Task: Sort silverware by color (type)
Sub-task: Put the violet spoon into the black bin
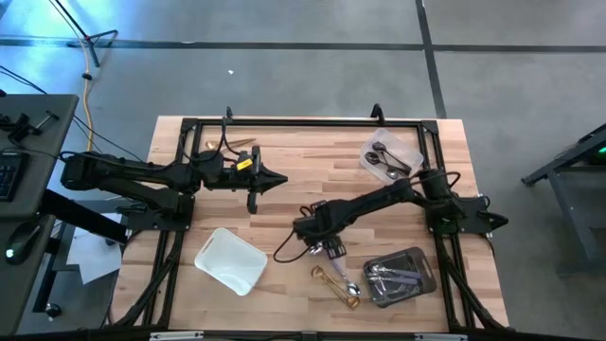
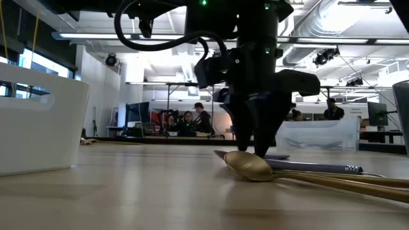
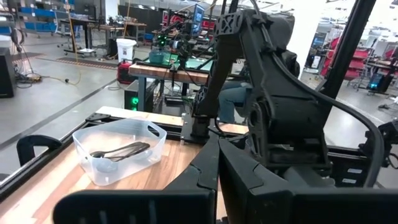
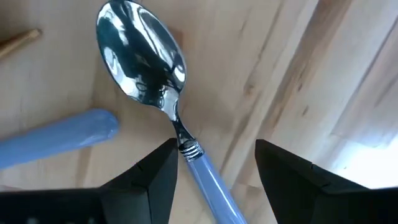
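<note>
1. One white plastic tray (image 1: 230, 260) sits near-left on the wooden counter (image 1: 303, 175).
2. The left hand (image 1: 280, 180) hovers, fingers closed, holding nothing.
3. The right hand (image 1: 331, 254) points down, fingers spread, straddling a silver spoon with a blue handle (image 4: 163, 93).
4. Two gold spoons (image 1: 338, 286) lie near.
5. One clear tray and one dark grey tray hold utensils.

Lying on the wooden table (image 1: 303, 180): a white tray (image 1: 230, 260) tilted near the front edge, a clear tray (image 1: 390, 157) toward the far right corner, a dark grey tray (image 1: 401, 277) at front right. Sitting beyond, in the room: people (image 2: 187, 121).
</note>
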Motion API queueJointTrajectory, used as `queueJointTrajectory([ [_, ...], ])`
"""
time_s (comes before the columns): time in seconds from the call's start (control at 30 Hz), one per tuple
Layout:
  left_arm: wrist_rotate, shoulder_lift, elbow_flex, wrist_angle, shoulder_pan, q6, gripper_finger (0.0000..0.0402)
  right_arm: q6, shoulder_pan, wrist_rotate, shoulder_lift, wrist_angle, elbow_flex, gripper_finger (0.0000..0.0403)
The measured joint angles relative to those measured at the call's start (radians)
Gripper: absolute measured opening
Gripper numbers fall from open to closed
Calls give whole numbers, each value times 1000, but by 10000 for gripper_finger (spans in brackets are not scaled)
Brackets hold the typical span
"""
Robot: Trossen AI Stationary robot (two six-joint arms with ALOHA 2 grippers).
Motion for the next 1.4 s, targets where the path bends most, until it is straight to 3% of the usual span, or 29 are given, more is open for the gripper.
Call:
queueJointTrajectory([
  [0.3, 0, -18, 0, 67, 0, 11, 0, -92, -11, -2, 0, 5, 0, 199],
  [0.7, -7, -141, -1, 54, 0, 38, 0, -173, -10, -48, 0, -5, 0, 199],
  [1.13, -16, -163, -1, 52, 0, 34, 0, -158, -20, -47, 44, -5, 6, 199],
  [1.27, -32, -163, -1, 52, 0, 30, 0, -154, -19, -48, 51, -5, 5, 179],
  [1.4, -34, -163, -1, 52, 0, 30, 0, -154, -18, -53, 53, -8, 4, 125],
])
